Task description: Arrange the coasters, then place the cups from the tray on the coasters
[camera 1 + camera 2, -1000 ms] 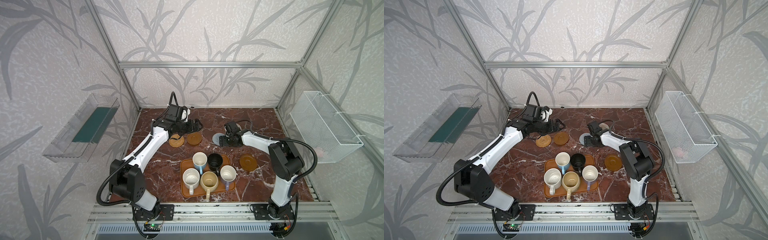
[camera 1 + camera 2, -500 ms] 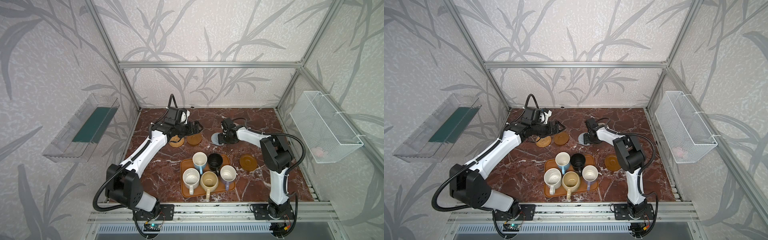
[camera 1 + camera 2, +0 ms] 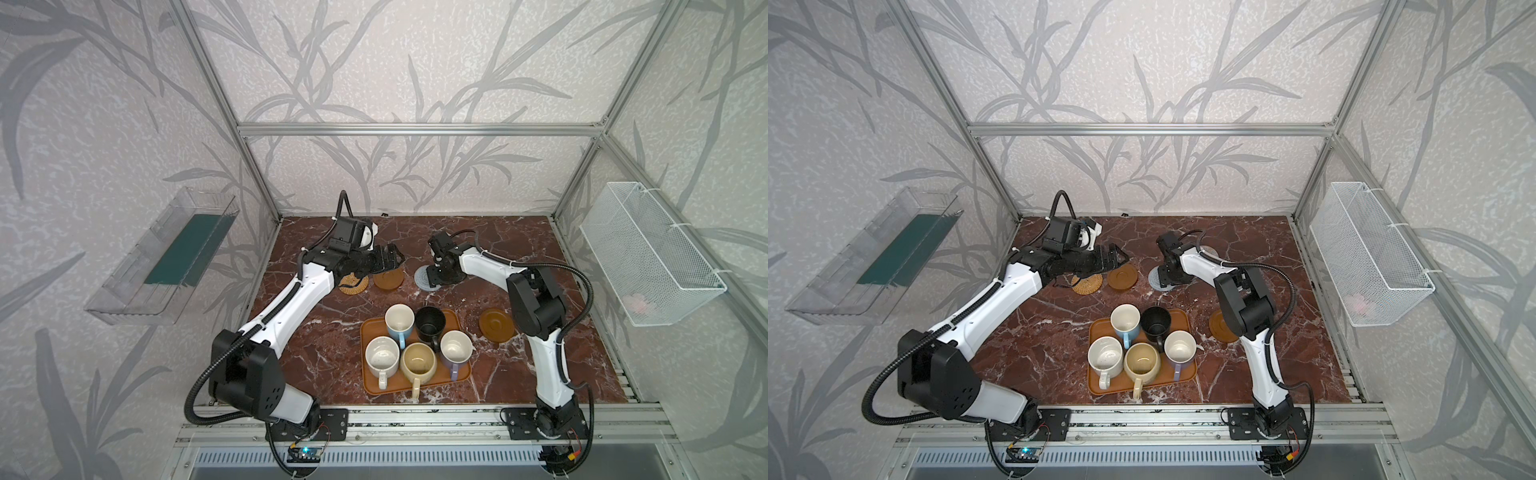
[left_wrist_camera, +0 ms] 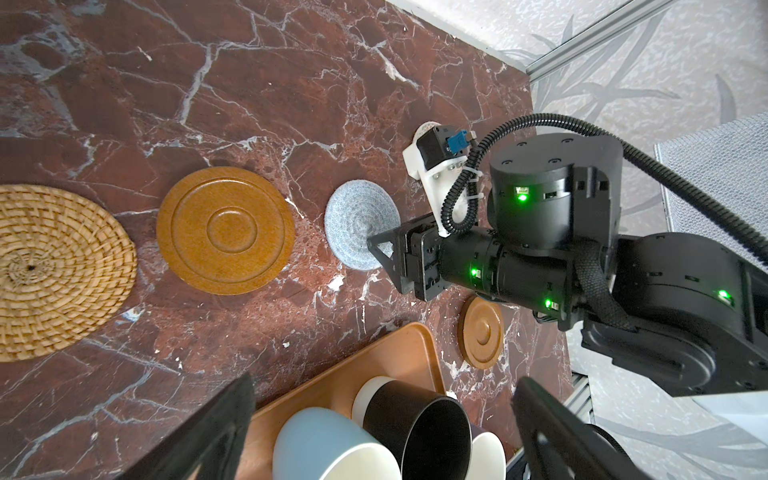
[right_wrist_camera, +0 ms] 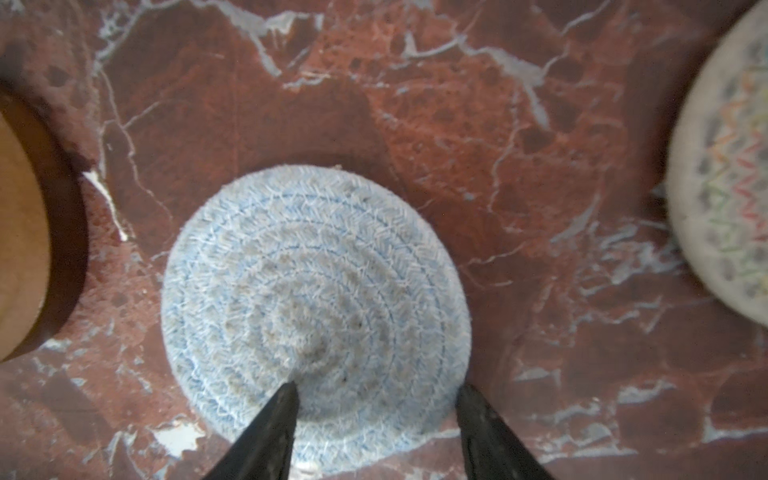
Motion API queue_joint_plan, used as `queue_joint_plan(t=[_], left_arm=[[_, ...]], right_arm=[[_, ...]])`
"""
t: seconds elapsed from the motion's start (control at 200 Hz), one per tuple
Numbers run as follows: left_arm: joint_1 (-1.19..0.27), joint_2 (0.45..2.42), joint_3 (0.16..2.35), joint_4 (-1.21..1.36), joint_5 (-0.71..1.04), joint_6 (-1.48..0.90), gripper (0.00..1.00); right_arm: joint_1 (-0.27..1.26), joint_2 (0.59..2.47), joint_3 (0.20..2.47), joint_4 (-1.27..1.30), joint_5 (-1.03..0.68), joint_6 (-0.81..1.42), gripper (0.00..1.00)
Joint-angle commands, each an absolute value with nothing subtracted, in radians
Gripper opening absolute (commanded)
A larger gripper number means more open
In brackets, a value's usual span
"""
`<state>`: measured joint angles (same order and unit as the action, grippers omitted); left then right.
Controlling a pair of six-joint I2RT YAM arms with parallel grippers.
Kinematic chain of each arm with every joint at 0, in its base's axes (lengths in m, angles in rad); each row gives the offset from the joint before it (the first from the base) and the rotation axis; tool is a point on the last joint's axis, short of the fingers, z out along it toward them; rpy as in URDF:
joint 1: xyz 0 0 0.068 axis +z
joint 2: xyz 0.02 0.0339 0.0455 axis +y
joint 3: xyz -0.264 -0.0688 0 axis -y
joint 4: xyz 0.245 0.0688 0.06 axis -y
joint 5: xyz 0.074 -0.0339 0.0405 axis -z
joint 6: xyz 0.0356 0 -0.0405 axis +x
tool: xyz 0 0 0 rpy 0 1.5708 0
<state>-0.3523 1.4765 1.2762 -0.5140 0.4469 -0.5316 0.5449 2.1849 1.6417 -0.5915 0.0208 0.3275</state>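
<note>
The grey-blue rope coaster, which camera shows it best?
The right wrist view: the grey-blue rope coaster is large in the frame, its coils sharp, open right claw over it. The left wrist view shows it small and partly covered; both top views show part of it.

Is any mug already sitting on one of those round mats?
No: in a top view all five mugs, such as the black mug, stand on the tray, and the grey-blue mat is bare.
</note>
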Motion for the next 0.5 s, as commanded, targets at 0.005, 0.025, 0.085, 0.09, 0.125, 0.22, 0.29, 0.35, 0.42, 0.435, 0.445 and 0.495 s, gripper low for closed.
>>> queue_joint_plan(t=[0.005, 0.025, 0.085, 0.09, 0.125, 0.22, 0.29, 0.35, 0.42, 0.435, 0.445, 0.495], left_arm=[[-0.351, 1.454, 1.268, -0.503, 0.431, -0.523, 0.99], [-0.351, 1.453, 1.267, -0.502, 0.434, -0.524, 0.99], [-0.351, 1.453, 1.266, -0.501, 0.434, -0.525, 0.99], [-0.351, 1.455, 1.266, -0.500, 0.434, -0.525, 0.99], [-0.351, 1.456, 1.266, -0.498, 0.434, -0.524, 0.99], [-0.351, 1.462, 1.267, -0.500, 0.437, -0.527, 0.99], [-0.351, 1.464, 1.267, -0.497, 0.440, -0.529, 0.99], [-0.351, 1.466, 1.267, -0.495, 0.442, -0.531, 0.99], [-0.351, 1.468, 1.267, -0.495, 0.442, -0.531, 0.99], [-0.351, 1.467, 1.267, -0.497, 0.441, -0.532, 0.99], [-0.351, 1.467, 1.267, -0.497, 0.442, -0.531, 0.99], [-0.351, 1.468, 1.269, -0.497, 0.441, -0.532, 0.99]], right_arm=[[0.566, 2.232, 1.684, -0.661, 0.031, 0.325, 0.59], [0.567, 2.236, 1.688, -0.665, 0.031, 0.329, 0.59], [0.573, 2.248, 1.705, -0.670, 0.032, 0.334, 0.58], [0.573, 2.250, 1.706, -0.671, 0.032, 0.335, 0.58], [0.579, 2.257, 1.715, -0.676, 0.036, 0.337, 0.58], [0.585, 2.277, 1.742, -0.699, 0.064, 0.345, 0.58], [0.581, 2.285, 1.755, -0.722, 0.090, 0.351, 0.57], [0.578, 2.291, 1.762, -0.737, 0.109, 0.351, 0.56], [0.576, 2.297, 1.774, -0.767, 0.152, 0.344, 0.54], [0.576, 2.300, 1.777, -0.772, 0.160, 0.341, 0.54], [0.576, 2.300, 1.779, -0.777, 0.166, 0.339, 0.54], [0.576, 2.302, 1.782, -0.793, 0.194, 0.328, 0.53]])
